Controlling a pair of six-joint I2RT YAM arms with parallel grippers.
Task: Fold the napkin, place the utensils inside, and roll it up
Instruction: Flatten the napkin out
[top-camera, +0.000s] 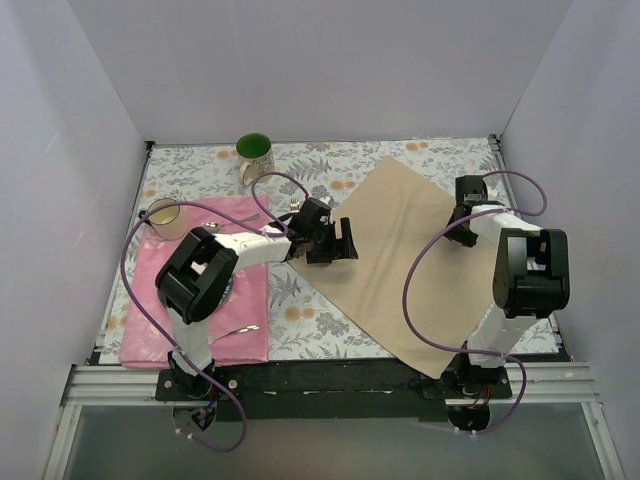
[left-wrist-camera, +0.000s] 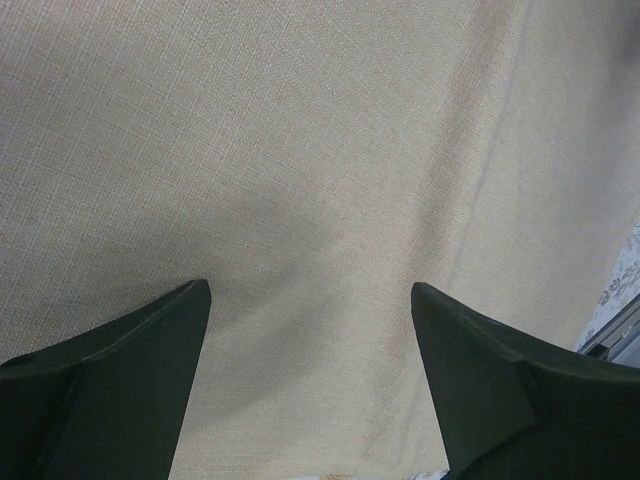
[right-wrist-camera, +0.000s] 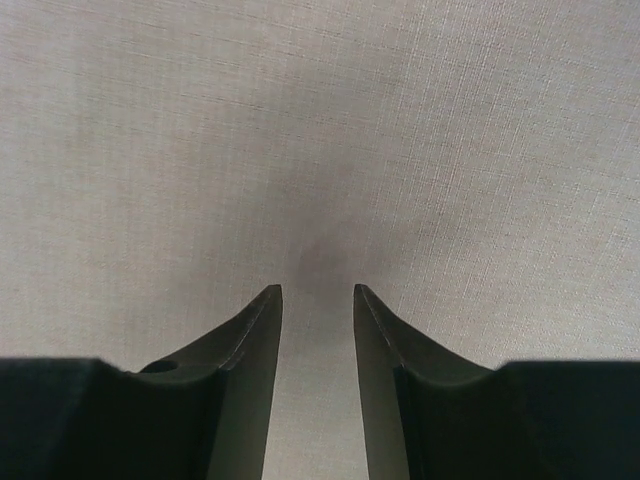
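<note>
Napkin (top-camera: 410, 260) lies flat and unfolded on the floral tablecloth (top-camera: 300, 165) covering the surface. It is set diagonally, centre to R of the top view, with one corner reaching the near edge between the arm bases.

L arm (top-camera: 250, 250) stretches across the pink placemat (top-camera: 160, 300), its jaws at the napkin's L edge. In the L wrist cam the jaws are wide apart w/ nothing between them. Tan weave (left-wrist-camera: 300, 150) fills the view, a soft ridge runs diagonally through it, and a sliver of tablecloth (left-wrist-camera: 625, 270) shows at far R.

R arm (top-camera: 520, 270) reaches to the napkin's far-R side. In the R wrist cam the jaws are only slightly apart, gripping nothing, and point down at the cloth (right-wrist-camera: 320, 120) w/ a dark shadow just ahead of the tips. Can't tell if the tips touch the fabric.

Fork (top-camera: 293, 205) tines show just beyond the L wrist, near the placemat's far-R corner. A silver utensil (top-camera: 240, 330) lies on the placemat's near part; type unclear. An amber glass (top-camera: 165, 218) sits at the placemat's far-L corner. A mug (top-camera: 255, 157) w/ a green inside stands farther back on the tablecloth.
</note>
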